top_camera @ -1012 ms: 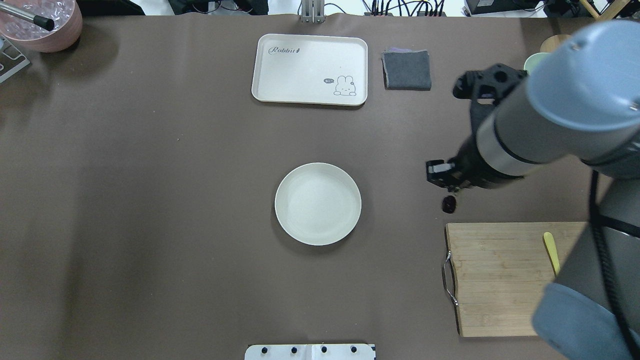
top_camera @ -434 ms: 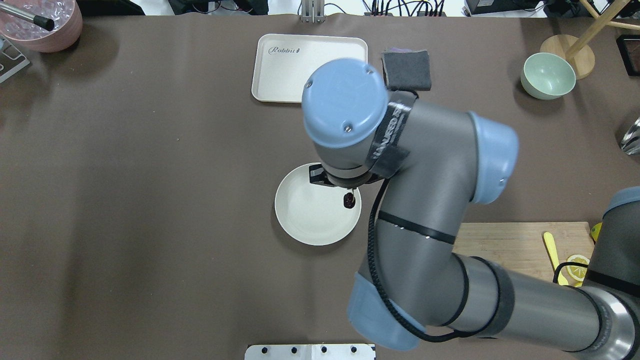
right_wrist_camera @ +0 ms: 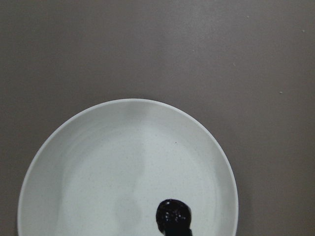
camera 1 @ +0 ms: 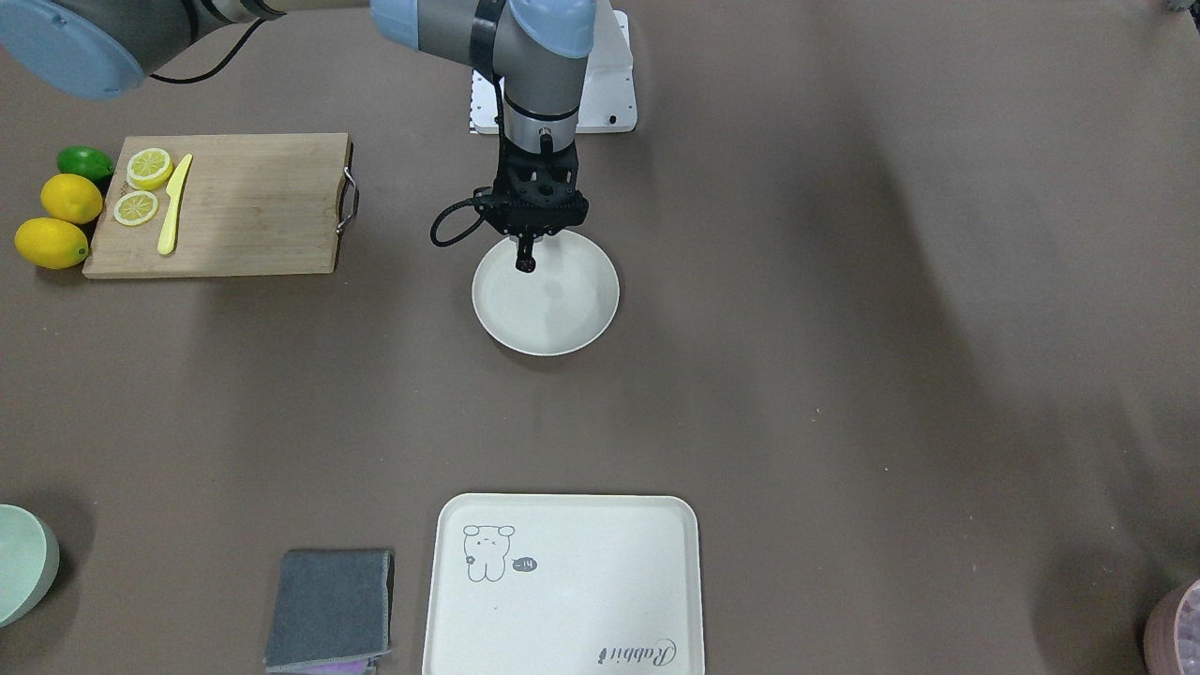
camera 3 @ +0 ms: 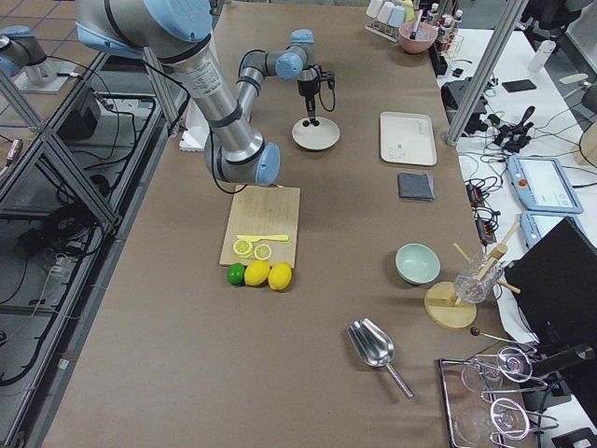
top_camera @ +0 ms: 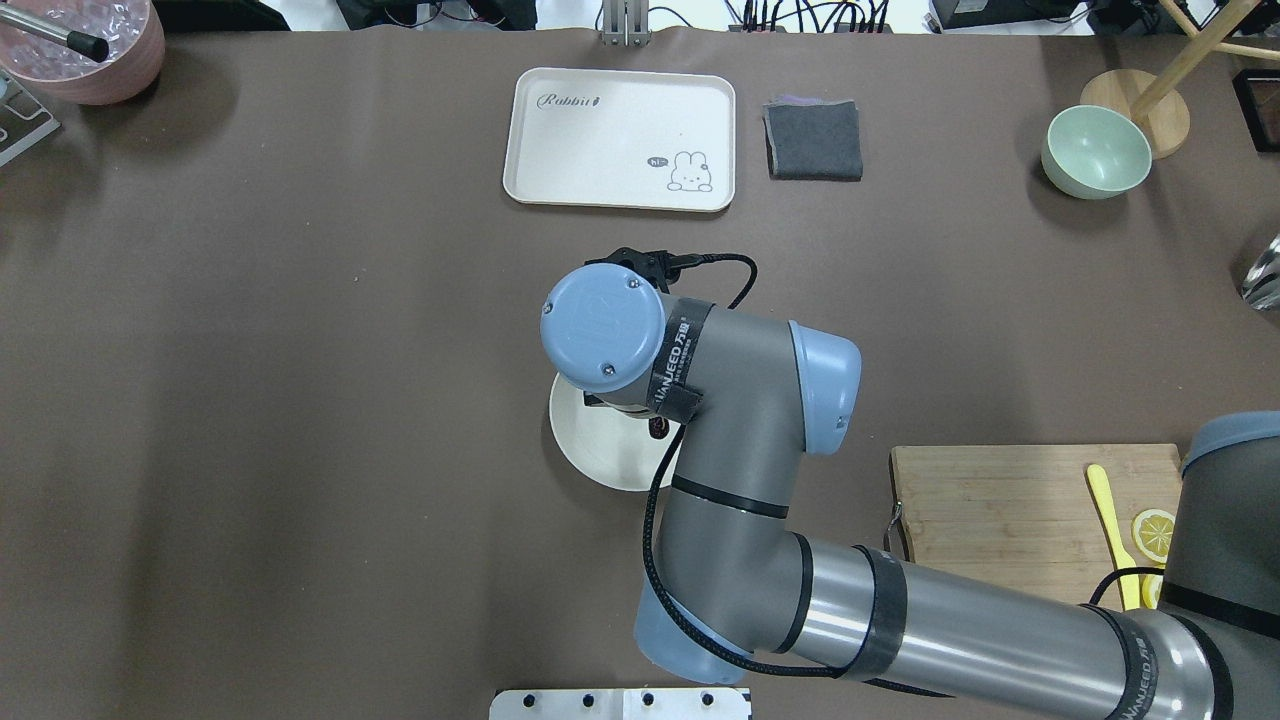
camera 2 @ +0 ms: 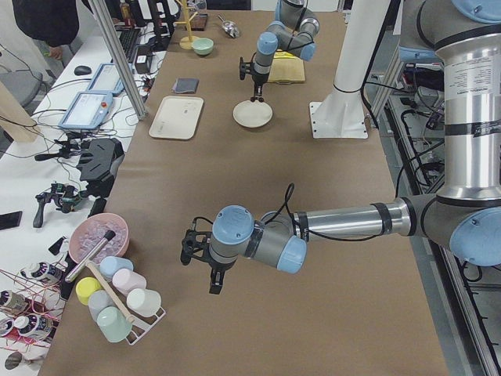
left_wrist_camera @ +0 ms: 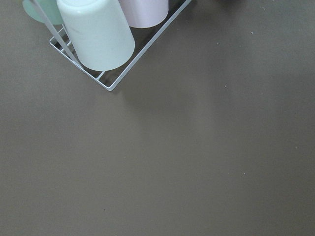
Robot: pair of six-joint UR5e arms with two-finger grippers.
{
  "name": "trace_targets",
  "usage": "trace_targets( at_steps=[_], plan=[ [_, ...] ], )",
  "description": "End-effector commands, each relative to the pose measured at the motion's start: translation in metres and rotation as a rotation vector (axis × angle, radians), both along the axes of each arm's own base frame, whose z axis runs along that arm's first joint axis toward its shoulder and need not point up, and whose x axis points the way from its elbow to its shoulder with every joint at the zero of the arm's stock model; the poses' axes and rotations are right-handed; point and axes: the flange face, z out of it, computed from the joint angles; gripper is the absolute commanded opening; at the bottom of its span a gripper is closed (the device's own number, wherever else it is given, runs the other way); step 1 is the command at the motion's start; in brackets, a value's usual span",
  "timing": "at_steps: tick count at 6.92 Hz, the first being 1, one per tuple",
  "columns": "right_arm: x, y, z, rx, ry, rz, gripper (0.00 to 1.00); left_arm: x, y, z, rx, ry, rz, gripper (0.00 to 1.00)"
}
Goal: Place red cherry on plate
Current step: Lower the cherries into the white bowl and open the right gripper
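The red cherry (camera 1: pixel 528 266), tiny and almost black, hangs at the tips of my right gripper (camera 1: pixel 526 255), which is shut on it. It sits over the robot-side part of the round cream plate (camera 1: pixel 562 309). The right wrist view shows the cherry (right_wrist_camera: pixel 173 216) at the bottom edge, above the plate (right_wrist_camera: pixel 123 162). From overhead my right arm covers most of the plate (top_camera: pixel 585 450), and only a bit of the cherry (top_camera: pixel 657 430) peeks out. My left gripper (camera 2: pixel 215 286) hovers over bare table far to the left; I cannot tell if it is open or shut.
A wooden cutting board (camera 1: pixel 234 206) with lemon slices and a yellow knife lies to the robot's right, with lemons and a lime beside it. A rabbit tray (camera 1: pixel 562 581), grey cloth (camera 1: pixel 328 607) and green bowl (top_camera: pixel 1095 150) sit on the far side. A cup rack (left_wrist_camera: pixel 98 39) is near my left wrist.
My right arm swung left from beside the cutting board, carrying the cherry over the plate. Since 0.4 s ago the wrist has moved further across the plate.
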Motion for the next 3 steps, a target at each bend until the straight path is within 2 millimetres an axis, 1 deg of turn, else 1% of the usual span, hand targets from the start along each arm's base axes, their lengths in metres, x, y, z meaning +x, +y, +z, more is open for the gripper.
trace_targets(
  at_steps=[1, 2, 3],
  plan=[
    [-0.0383, -0.0159, 0.0379, 0.023, -0.014, 0.022, 0.0, -0.0003, 0.0009, -0.0015, 0.002, 0.001, 0.0, 0.98],
    [-0.0449, -0.0176, 0.0425, 0.01, -0.017, 0.04, 0.0, 0.0004, 0.0014, -0.0015, 0.002, 0.001, 0.001, 0.98],
    [-0.0463, -0.0156, 0.0351, 0.006, -0.029, 0.046, 0.0, -0.0003, 0.0015, -0.0017, 0.004, 0.001, 0.0, 0.98]
  ],
)
